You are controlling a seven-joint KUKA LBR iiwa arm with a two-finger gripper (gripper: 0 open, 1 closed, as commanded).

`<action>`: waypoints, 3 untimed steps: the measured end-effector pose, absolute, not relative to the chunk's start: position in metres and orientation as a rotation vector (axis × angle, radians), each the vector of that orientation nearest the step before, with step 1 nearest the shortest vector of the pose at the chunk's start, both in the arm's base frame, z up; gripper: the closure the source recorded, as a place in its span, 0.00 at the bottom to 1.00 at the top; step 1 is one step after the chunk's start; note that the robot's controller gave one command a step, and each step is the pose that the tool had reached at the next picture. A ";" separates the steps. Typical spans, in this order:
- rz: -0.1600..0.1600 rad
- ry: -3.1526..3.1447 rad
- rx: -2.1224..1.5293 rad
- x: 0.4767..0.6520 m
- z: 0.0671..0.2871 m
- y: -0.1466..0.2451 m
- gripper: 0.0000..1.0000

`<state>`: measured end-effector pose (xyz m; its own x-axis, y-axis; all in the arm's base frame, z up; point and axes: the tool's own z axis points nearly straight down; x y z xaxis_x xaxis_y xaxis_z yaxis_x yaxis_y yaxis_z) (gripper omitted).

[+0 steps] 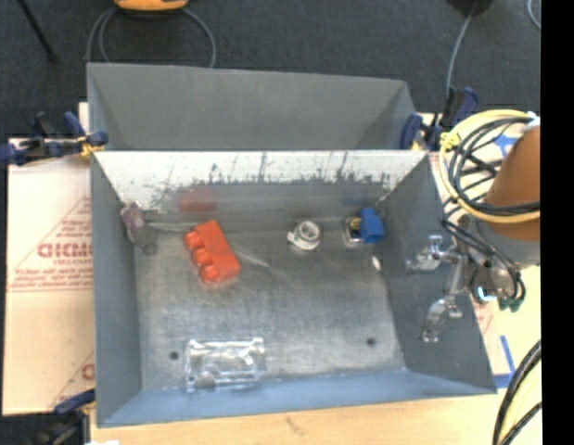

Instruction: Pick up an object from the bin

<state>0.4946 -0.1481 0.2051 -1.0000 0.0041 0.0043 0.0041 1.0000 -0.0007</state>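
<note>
My gripper (429,292) hangs over the bin's sloping right wall, open, with nothing between its two metal fingers (423,261). Nearest to it, by the back wall on the right, is a small blue block (369,224) with a silvery piece at its left side. A little further left sits a small round white-and-grey cap (305,235). An orange toy brick (212,251) with studs along one edge lies left of centre on the floor.
A clear plastic packet (224,360) lies near the front left of the bin. A small greyish object (133,221) sits in the back left corner. The arm with its orange cover and cables stands outside the bin's right rim.
</note>
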 end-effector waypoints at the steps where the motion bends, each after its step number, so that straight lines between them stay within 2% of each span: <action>1: -0.002 -3.136 -0.258 0.589 0.146 -0.116 0.00; 2: 0.001 -3.136 0.261 0.647 0.104 -0.078 0.00; 3: 0.010 -3.069 0.730 0.654 0.075 -0.058 0.00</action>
<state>0.6545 -0.0576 0.0750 -0.8930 -0.4500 -0.0112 -0.4499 0.8930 -0.0092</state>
